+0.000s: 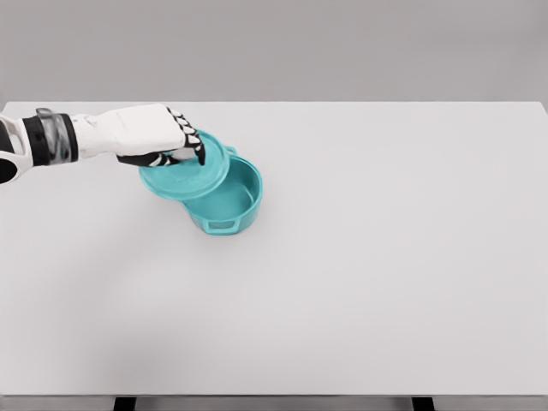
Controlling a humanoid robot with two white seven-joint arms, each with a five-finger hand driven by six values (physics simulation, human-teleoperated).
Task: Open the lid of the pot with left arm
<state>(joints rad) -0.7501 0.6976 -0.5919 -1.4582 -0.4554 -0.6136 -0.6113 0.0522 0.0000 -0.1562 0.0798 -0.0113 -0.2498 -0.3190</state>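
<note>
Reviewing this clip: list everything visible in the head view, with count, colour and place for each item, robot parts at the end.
table: one, white, fills most of the view, grey wall behind it.
pot: one, teal, on the table left of the middle, partly uncovered, inside visible, a handle facing the camera.
lid: one, teal, shifted to the pot's left and tilted, overlapping the pot's left rim, held from above.
left arm: one, white with a dark band at the wrist, comes in from the left edge.
left robot hand: one, white with black finger parts, fingers curled on the lid.
right arm: not in view.
</note>
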